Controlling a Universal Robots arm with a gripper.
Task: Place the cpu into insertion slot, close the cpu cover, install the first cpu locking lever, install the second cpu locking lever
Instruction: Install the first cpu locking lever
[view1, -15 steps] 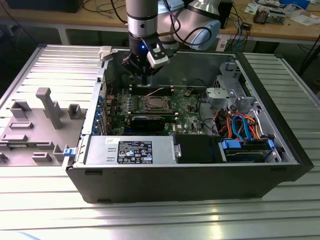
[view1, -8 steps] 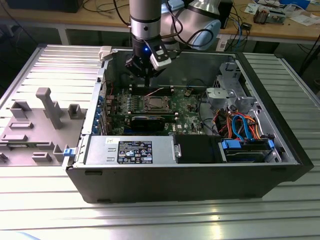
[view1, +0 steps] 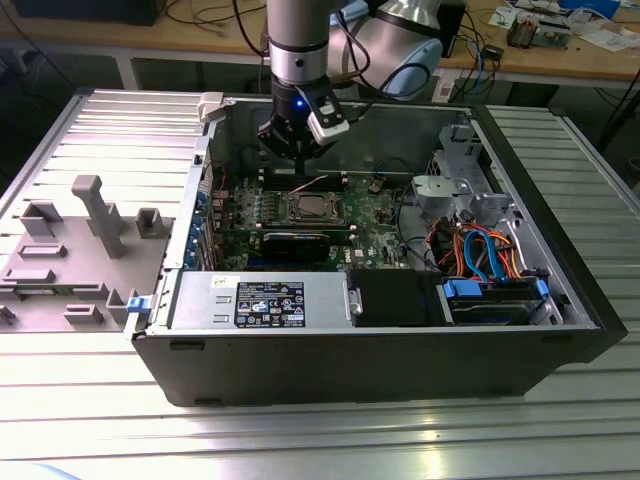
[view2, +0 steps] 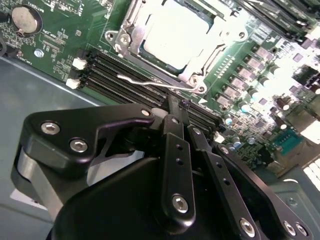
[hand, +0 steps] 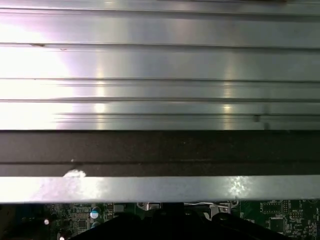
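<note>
The cpu (view1: 312, 207) (view2: 175, 32), a silver-grey square, lies in the insertion slot (view1: 290, 212) of the green motherboard (view2: 55, 45). The cpu cover (view2: 200, 67) lies flat around it as a metal frame. A thin wire locking lever (view2: 150, 83) runs along the socket edge nearest my gripper and stands slightly proud of the board. My gripper (view1: 302, 178) (view2: 179, 104) hangs just above that edge, on the far side of the socket in the exterior view. Its fingers are shut with nothing between them.
The open computer case (view1: 520, 340) holds a power supply (view1: 255, 300), a drive bay with blue and orange cables (view1: 490, 255) and black memory slots (view2: 112, 70) beside the socket. A grey fixture (view1: 80, 240) lies at the exterior view's left. The case wall (hand: 160, 150) is close to the wrist.
</note>
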